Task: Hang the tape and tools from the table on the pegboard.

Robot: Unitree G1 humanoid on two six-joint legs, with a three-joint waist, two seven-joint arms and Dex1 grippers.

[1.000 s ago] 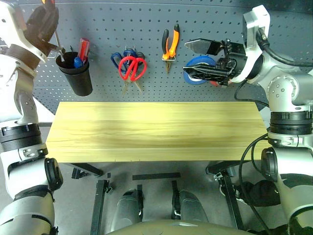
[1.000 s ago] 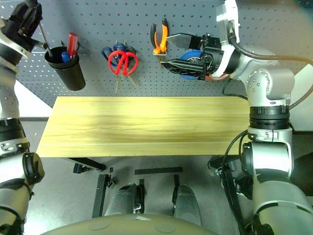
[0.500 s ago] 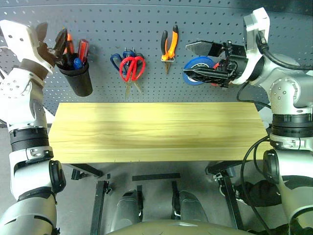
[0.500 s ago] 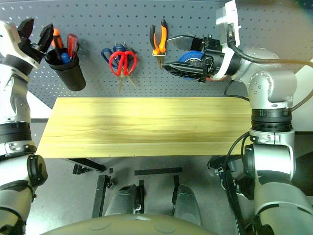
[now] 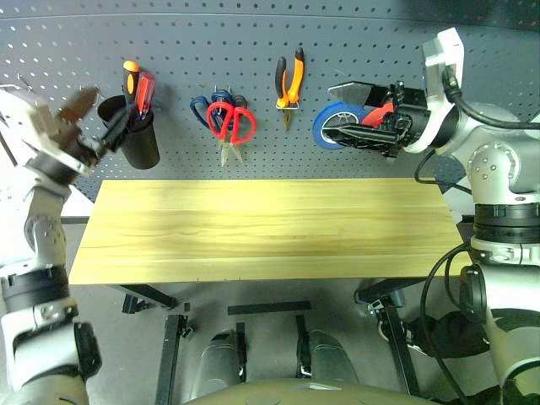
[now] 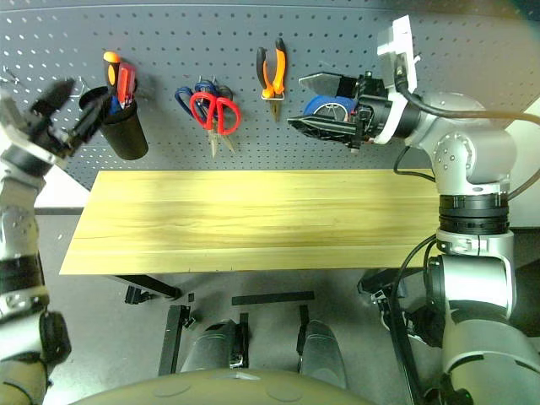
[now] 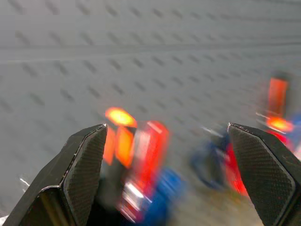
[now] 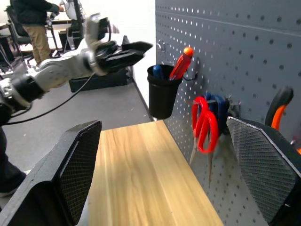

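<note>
**Tools on the pegboard, both sets of fingers spread and empty**

While the wooden counter [image 5: 261,228] lies bare across the middle of the head views, the things of the task hang on the pegboard [image 5: 253,34] behind it. At the far left, the left gripper [image 5: 84,126] hovers just beside the black cup [image 5: 139,139], apart from it, with its fingers [image 7: 75,179] spread wide and nothing between them. The cup hangs on the board's left part and holds the slim screwdriver [image 5: 129,76] with the orange-and-black handle, standing upright next to a red-handled screwdriver [image 5: 145,89]; a blue-handled thing also sits in the cup, seen in the right wrist view.

Further right, the red-handled scissors [image 5: 229,122] hang point down on a hook, in front of a pair of blue-handled scissors [image 5: 202,105] on the same spot. Next come the pliers [image 5: 288,80] with orange-and-black handles, hung handles up, nose down.

Right of the pliers, a blue roll of tape [image 5: 337,122] hangs on the board. The right gripper [image 5: 354,114] reaches in level from the right, directly in front of that roll, its fingers [image 8: 75,169] wide apart and holding nothing. A bit of red shows just behind this gripper; it is the red tape.

In the right wrist view, people [image 8: 35,19] stand in the far background.
</note>
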